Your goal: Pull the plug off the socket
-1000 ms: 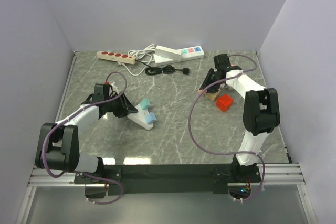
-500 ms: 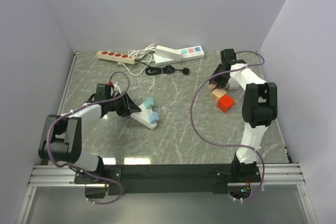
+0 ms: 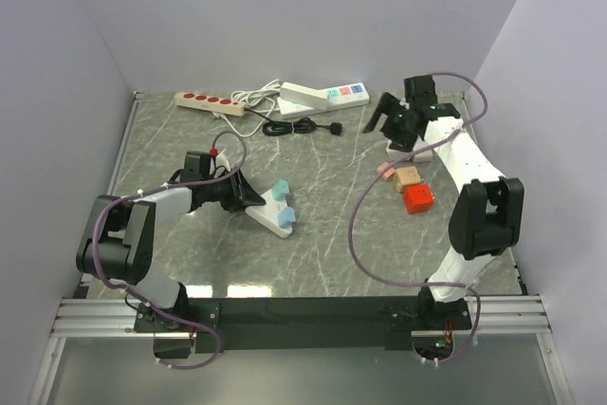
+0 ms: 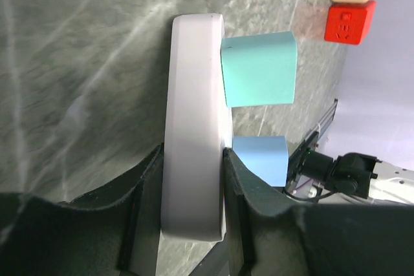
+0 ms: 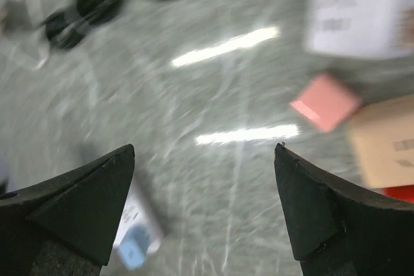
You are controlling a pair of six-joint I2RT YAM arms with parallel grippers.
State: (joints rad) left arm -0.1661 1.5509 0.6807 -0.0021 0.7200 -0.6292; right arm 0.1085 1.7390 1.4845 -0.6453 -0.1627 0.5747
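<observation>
The main risk is a bad catch on the plug (image 3: 335,127). It is small and sits on a white socket block with another plug right beside it. Jaws coming down slightly off could hit the other plug or the socket block. The left gripper is close by, so a finger could also knock it.

A second risk is mistaking the target. The left gripper (image 3: 252,200) is clenched on a small white socket block (image 4: 194,95) that carries a teal piece (image 4: 259,69) and a blue piece (image 4: 261,156). These two pieces are the plugs, not the black one on the cord.

The plug sits on the white socket block that the left gripper holds. The right gripper (image 5: 204,148) is spread wide and empty near the far right corner. The plug lies to its left, near but clearly apart, and right by the left gripper. The right wrist view is smeared.
</observation>
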